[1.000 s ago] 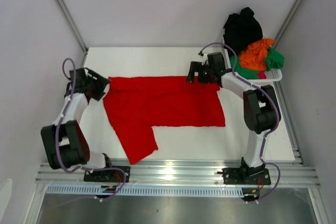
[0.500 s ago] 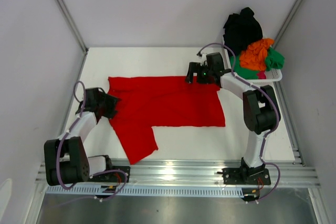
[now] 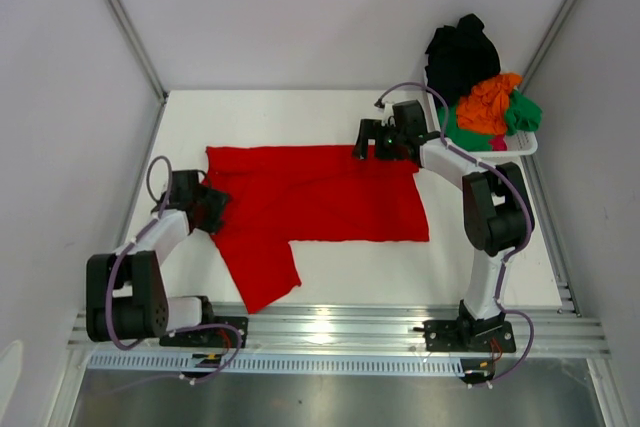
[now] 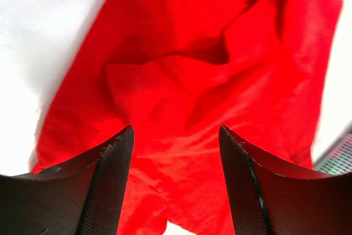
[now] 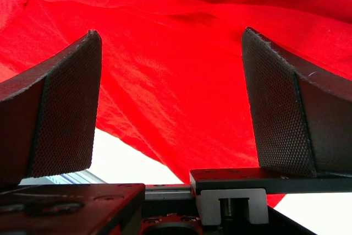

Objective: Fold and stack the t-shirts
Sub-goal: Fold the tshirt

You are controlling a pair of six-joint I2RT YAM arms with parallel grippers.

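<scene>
The white table point(image 3: 300, 112) spreads under both pincers. The bright red t-shirt point(image 3: 320, 197) lies flat on it between them, its body running from the left pincer point(image 3: 213, 209) across to the right pincer point(image 3: 362, 139), with one flap reaching back from the left pincer toward the metal rail point(image 3: 330, 327) at the near edge.

Just beyond the right pincer, on its outer side, the white basket point(image 3: 520, 147) sits at the table's far right corner. A black t-shirt point(image 3: 460, 52) is heaped highest in it, with an orange t-shirt point(image 3: 488, 102) and a green t-shirt point(image 3: 522, 112) below, and a scrap of pink t-shirt point(image 3: 497, 143) at the rim.

The right pincer point(image 5: 170, 31) hangs at the red t-shirt's point(image 5: 176, 53) far edge, jaws spread wide, with smooth cloth below and nothing between them. The right arm's forearm lies between this pincer and the basket.

The left pincer point(image 4: 176, 130) sits at the shirt's left edge, jaws apart. Rumpled red cloth point(image 4: 181, 81) is bunched ahead of and beneath its fingertips, with bare table off to its left. Whether the pads touch the cloth cannot be told.
</scene>
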